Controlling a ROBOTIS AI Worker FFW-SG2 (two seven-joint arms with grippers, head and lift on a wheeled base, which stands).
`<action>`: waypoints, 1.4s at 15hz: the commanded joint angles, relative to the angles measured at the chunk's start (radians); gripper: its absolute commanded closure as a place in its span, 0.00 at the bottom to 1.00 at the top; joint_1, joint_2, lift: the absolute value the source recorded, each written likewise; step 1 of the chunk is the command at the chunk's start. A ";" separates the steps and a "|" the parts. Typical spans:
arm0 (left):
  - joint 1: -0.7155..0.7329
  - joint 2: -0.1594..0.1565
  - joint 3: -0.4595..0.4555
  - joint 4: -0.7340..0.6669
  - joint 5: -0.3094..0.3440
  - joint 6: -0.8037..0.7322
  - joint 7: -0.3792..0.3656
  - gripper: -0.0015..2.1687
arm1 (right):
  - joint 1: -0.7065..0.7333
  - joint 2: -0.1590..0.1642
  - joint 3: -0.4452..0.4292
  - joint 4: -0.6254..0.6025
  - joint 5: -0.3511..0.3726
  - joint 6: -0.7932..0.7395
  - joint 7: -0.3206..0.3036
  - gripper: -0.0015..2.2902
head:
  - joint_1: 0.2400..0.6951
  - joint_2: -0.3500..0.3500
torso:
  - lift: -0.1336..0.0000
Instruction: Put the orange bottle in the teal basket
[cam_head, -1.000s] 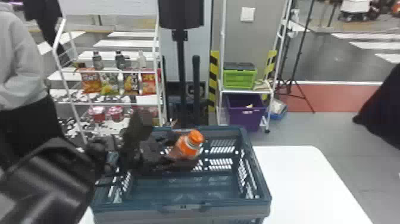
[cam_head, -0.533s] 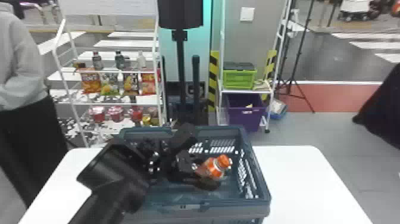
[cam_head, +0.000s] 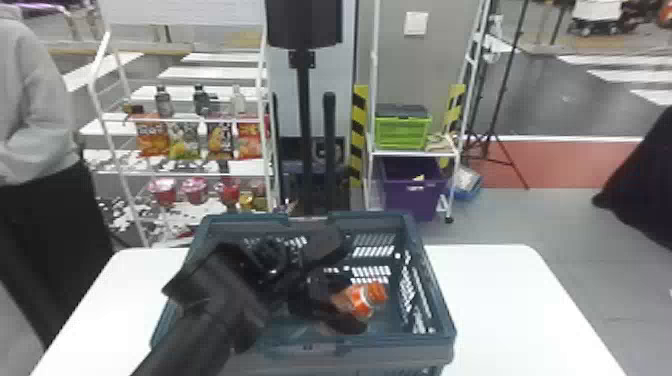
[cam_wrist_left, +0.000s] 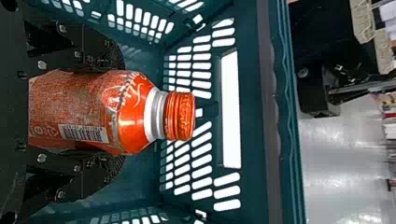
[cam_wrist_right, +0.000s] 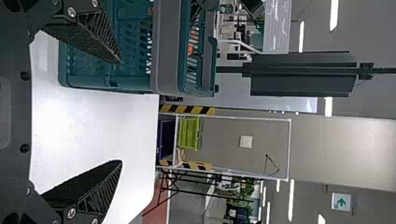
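We see the slotted teal basket (cam_head: 400, 345) on the smooth white tabletop (cam_head: 505, 300). Within its walls, our left tool (cam_head: 334, 306) grips the glossy orange bottle (cam_head: 361, 300), tilted, ridged cap clear of the fingers. Our right tool (cam_wrist_right: 120, 112) is open. Behind, a green crate (cam_head: 402, 131) sits above a purple bin (cam_head: 411, 197).

Orange blazes from the bottle (cam_wrist_left: 133, 133) between the black fingers of the left pincer (cam_head: 346, 301), with a silvery band at the neck and a black-and-white striped barcode! Teal all around that pincer on the basket (cam_head: 442, 320), its walls patterned in rows of slots, and beyond it come yellow-and-black diagonal stripes (cam_head: 358, 135), a lime-green crate (cam_head: 402, 132), a purple bin (cam_head: 411, 196)!
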 joint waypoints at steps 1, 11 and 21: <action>-0.006 -0.006 0.000 0.022 -0.040 -0.004 -0.004 0.29 | 0.000 0.002 0.000 0.001 -0.001 -0.001 0.000 0.06 | 0.57 0.50 | 1.00; 0.017 -0.016 0.007 -0.004 -0.125 0.042 0.004 0.15 | 0.006 0.002 0.000 0.007 -0.001 -0.019 0.000 0.06 | 0.57 0.50 | 1.00; 0.129 0.013 0.172 -0.322 -0.043 0.140 0.036 0.09 | 0.011 0.002 -0.006 0.007 -0.006 -0.022 0.000 0.06 | 0.57 0.50 | 1.00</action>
